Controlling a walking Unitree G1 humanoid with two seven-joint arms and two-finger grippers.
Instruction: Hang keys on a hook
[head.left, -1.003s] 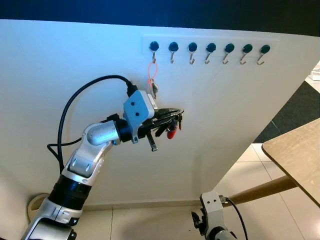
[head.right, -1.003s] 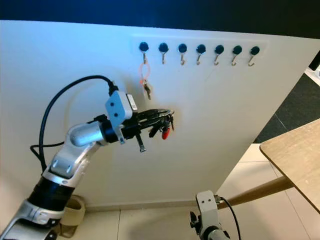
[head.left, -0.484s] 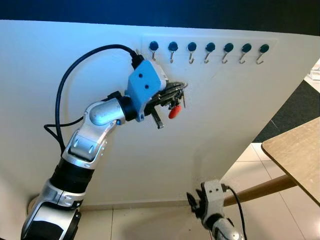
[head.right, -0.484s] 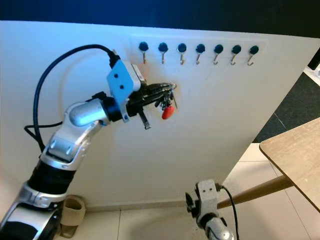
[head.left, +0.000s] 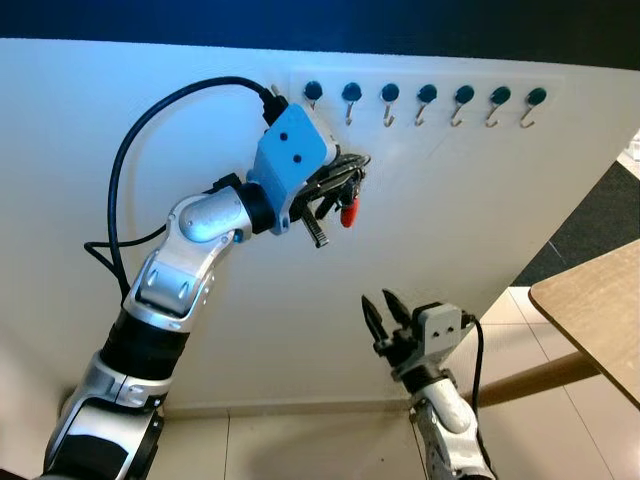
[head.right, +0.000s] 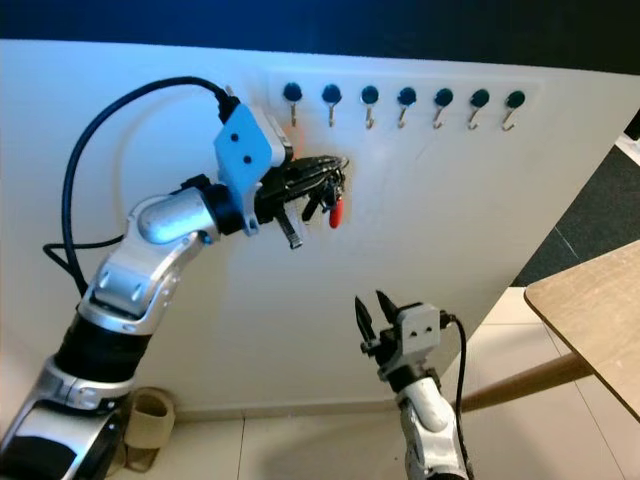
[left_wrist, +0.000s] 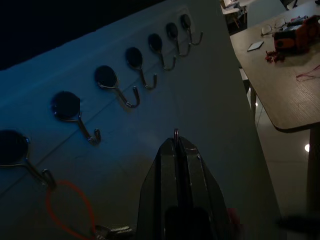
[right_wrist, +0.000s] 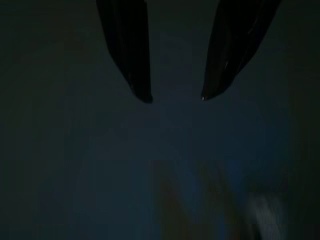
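Keys (head.left: 345, 200) with red tag: we are seeing them clamped in left gripper (head.left: 352, 172), raised just under hook row (head.left: 425, 95) on white wall (head.left: 480, 220). Left wrist view is revealing orange loop (left_wrist: 67, 207), possibly more keys, on end hook (left_wrist: 22, 157). Right gripper (head.left: 378, 312) is pointing upward, fingers apart.

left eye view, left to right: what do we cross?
Black cable → left arm's silver elbow → blue wrist housing → left pincer with red-tagged keys → right pincer → wooden table.
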